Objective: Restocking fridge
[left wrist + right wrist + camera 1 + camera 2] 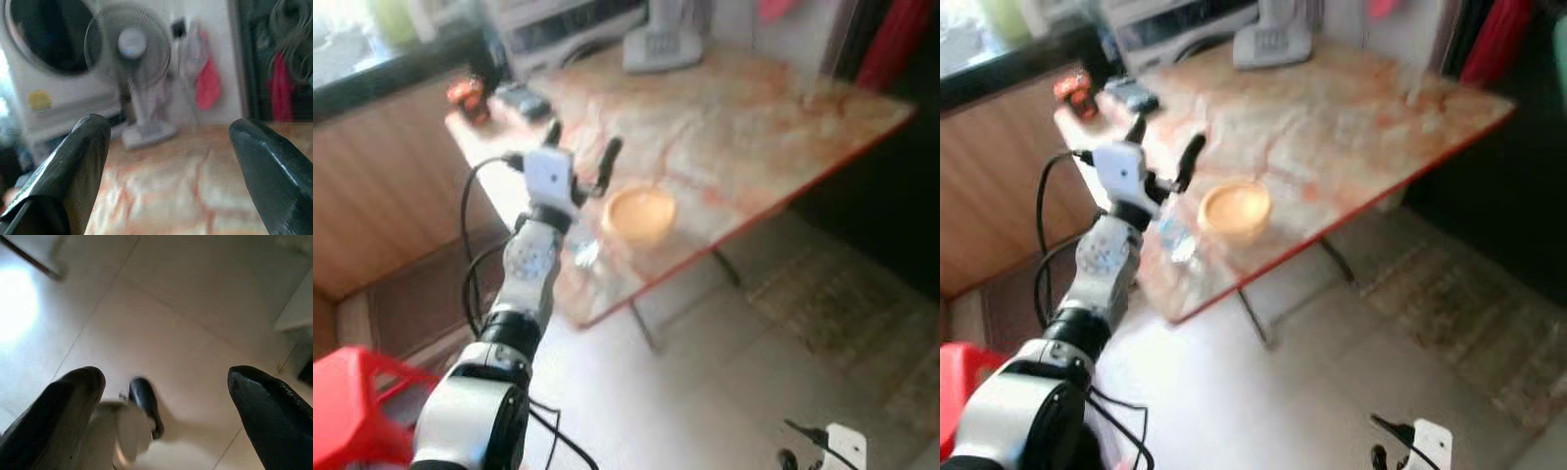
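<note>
Clear plastic bottle [1175, 238] near the table's [1351, 108] front edge, beside the tan bowl [1233, 210], looks light, slick and squashy, so my wide-open left gripper [1163, 145] above should clasp its middle.

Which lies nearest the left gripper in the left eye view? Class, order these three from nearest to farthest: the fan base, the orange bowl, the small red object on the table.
From the left gripper:
1. Orange bowl, just beside it to the right, near the table's front edge.
2. Small red object, at the table's far left corner.
3. Fan base, at the table's back edge.
</note>
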`<state>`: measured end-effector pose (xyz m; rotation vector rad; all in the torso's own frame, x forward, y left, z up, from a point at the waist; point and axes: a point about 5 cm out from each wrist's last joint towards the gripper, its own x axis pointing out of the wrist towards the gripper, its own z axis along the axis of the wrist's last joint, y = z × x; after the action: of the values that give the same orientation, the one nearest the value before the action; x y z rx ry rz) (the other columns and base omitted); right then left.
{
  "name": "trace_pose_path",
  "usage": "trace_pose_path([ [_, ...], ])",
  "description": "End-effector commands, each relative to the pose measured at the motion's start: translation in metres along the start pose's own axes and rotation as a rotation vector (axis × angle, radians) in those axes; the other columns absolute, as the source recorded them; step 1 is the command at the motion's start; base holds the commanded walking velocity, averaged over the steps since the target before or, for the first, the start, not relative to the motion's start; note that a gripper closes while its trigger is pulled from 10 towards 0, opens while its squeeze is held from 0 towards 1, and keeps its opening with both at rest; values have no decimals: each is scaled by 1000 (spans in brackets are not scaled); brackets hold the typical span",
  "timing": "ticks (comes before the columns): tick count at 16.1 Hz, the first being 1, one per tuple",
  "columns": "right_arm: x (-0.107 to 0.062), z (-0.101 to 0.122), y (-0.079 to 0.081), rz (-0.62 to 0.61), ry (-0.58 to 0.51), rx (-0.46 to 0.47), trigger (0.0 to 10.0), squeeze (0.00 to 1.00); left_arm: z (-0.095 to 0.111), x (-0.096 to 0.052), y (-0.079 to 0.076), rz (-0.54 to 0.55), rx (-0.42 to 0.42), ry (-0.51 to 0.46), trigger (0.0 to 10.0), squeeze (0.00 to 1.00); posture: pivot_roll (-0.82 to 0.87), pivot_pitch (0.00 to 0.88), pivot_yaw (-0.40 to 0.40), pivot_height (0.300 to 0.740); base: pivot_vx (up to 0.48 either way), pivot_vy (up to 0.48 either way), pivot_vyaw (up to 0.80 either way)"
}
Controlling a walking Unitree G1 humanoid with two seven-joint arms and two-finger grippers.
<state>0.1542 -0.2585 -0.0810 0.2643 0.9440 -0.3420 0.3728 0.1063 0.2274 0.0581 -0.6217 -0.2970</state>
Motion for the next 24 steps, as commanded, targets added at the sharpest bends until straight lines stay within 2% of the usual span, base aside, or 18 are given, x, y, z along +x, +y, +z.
trace_pose_path([
  [1, 1, -6, 10, 24, 17, 13, 10000, 0, 1, -2, 13, 30, 14, 2, 10000, 0, -61, 79, 103, 740, 0, 0, 0],
  [4, 1, -8, 10, 27, 21, 7, 10000, 0, 18, 14, 12, 59, 29, -9, 10000, 0, -61, 69, 103, 740, 0, 0, 0],
  [5, 1, -8, 10, 28, 24, 4, 10000, 0, 35, 35, 7, 15, 109, 30, 10000, 0, -55, 68, 103, 740, 0, 0, 0],
  [7, 1, -8, 11, 30, 26, 2, 10000, 0, 64, 57, 3, -31, 17, 90, 10000, 0, -54, 73, 109, 740, 0, 0, 0],
  [8, 1, -8, 12, 31, 27, 4, 10000, 0, 68, 61, 3, -41, -80, 172, 10000, 0, -49, 74, 111, 740, 0, 0, 0],
  [9, 1, -8, 12, 32, 34, 4, 10000, 0, 71, 62, 1, -88, -141, 238, 10000, 0, -49, 74, 111, 740, 0, 0, 0],
  [10, 1, -8, 12, 33, 36, -4, 10000, 0, 72, 62, 3, -122, -77, 312, 10000, 0, -31, 79, 117, 740, 0, 0, 0],
  [11, 1, -7, 14, 43, 30, 8, 10000, 0, 76, 59, 4, -220, 18, 398, 10000, 0, -10, 80, 121, 740, 0, 0, 0],
  [13, 2, -7, 15, 44, 28, 10, 10000, 0, 66, 45, 5, -293, -3, 634, 10000, 0, 2, 80, 133, 740, 0, 0, 0],
  [15, 2, -7, 15, 45, 28, 13, 10000, 0, 42, 31, 12, -272, -76, 804, 10000, 0, 3, 83, 131, 740, 0, 0, 0],
  [18, 2, -7, 14, 44, 28, 13, 10000, 0, 30, 21, 11, -275, -92, 880, 10000, 0, -2, 89, 133, 740, 0, 0, 0],
  [21, 1, -7, 14, 47, 30, 2, 10000, 0, 20, 11, 9, -254, -158, 959, 10000, 0, -4, 90, 129, 740, 0, 0, 0],
  [24, 1, -7, 13, 45, 30, -2, 10000, 0, 19, 7, 6, -263, -167, 970, 10000, 0, -2, 91, 127, 740, 0, 0, 0],
])
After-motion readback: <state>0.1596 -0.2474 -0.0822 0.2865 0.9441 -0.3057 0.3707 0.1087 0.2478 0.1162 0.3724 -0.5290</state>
